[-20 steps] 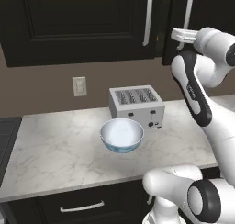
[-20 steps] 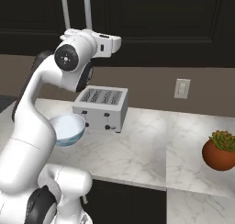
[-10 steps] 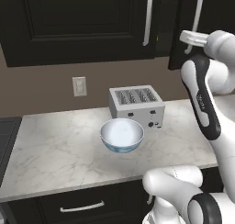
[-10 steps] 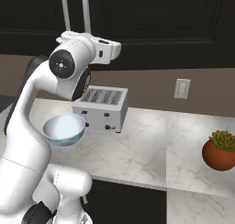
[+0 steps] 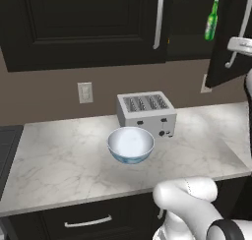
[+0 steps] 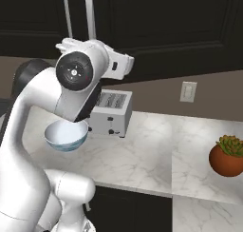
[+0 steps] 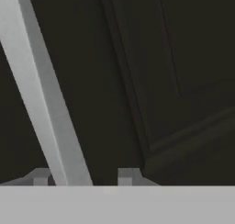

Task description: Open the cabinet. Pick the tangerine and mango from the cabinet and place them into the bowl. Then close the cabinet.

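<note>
Claw (image 7: 83, 177) sits at the right-hand cabinet door: its two light grey finger tips straddle the long silver bar handle (image 7: 43, 90), one tip against the bar and the other with a small gap, so a narrow hold around the handle, partly closed rather than pinched tight. Large black wall cabinet (image 5: 93, 27) spreads away to the claw's left; its right door (image 5: 227, 42) stands swung part-way out, its left door (image 5: 83, 25) shut. Judged step: opening the cabinet. To do it well, pull along the door's arc about its hinge, not straight back, letting the wrist turn with the panel so the bar stays between the tips; continue until the shelf is fully exposed. Inside the gap, left of the claw, one green bottle (image 5: 211, 20) stands; tangerine and mango cannot be made out from these views. Far below and left of the claw, on the marble counter (image 5: 59, 155), one glossy pale blue-white round bowl (image 5: 130, 144) sits just in front of one silver toaster (image 5: 146, 114). Count: two doors, two bar handles on them, one bowl, one toaster, one bottle, one potted plant (image 6: 229, 155).
</note>
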Controlling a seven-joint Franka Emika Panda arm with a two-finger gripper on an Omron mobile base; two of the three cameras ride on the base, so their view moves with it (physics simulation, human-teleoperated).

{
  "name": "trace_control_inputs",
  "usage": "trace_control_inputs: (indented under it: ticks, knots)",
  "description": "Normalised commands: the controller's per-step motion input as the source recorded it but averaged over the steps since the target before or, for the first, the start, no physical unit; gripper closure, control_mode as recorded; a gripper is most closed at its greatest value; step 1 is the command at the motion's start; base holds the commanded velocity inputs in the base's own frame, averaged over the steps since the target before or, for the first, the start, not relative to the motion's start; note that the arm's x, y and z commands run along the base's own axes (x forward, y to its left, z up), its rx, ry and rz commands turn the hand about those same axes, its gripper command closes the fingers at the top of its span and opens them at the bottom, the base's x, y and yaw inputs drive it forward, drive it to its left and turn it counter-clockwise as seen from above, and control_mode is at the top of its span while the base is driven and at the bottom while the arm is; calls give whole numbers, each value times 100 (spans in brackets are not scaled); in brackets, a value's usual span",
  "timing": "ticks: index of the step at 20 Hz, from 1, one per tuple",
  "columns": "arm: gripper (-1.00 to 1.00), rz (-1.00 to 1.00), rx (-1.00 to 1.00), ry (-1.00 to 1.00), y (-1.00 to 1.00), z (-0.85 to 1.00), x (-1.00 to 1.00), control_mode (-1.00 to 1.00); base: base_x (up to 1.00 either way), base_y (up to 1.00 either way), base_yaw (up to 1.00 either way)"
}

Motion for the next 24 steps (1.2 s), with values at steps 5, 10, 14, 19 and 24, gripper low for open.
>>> trace_control_inputs:
  ticks: [5, 10, 14, 19, 24]
  knots:
    - [100, 8, 11, -17, -100, -11, -77, -100, 0, 0, 0]
    - [-100, 7, -5, -6, -37, -58, -62, -100, 0, 0, 0]
    - [-100, 8, -16, 0, 9, -95, -96, -100, 0, 0, 0]
    - [-100, 5, -7, -28, 46, -74, -99, -100, 0, 0, 0]
    - [-100, -4, -3, -68, 100, -7, -81, -100, 0, 0, 0]
